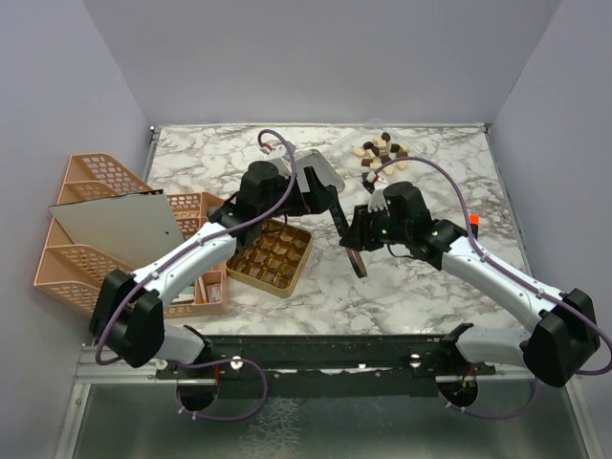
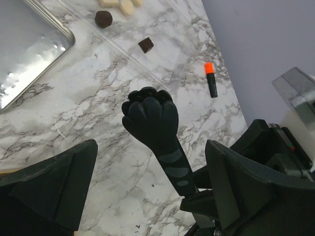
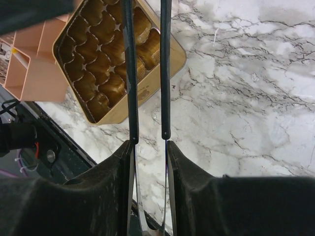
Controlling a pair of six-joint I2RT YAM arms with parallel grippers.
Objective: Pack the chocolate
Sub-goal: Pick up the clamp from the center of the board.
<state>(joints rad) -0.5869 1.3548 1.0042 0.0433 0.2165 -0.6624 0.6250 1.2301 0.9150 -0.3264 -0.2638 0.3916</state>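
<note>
The chocolate (image 1: 381,153) lies in a loose heap of dark, light brown and cream pieces at the back right; some dark pieces (image 2: 103,18) show in the left wrist view. The golden tray (image 1: 273,253) with its grid of compartments (image 3: 106,73) sits left of centre and looks empty. My right gripper (image 1: 356,237) (image 3: 149,147) is shut on a pair of black-tipped metal tongs (image 3: 130,88). Their paw-shaped tip (image 2: 150,115) reaches between the wide-open fingers of my left gripper (image 1: 325,203) (image 2: 151,150), which touches nothing.
A shiny metal tray (image 1: 318,172) (image 2: 29,49) lies behind the left gripper. Pink baskets (image 1: 96,182) with a grey sheet (image 1: 120,225) stand at the left. An orange-capped marker (image 1: 473,222) (image 2: 211,78) lies near the right wall.
</note>
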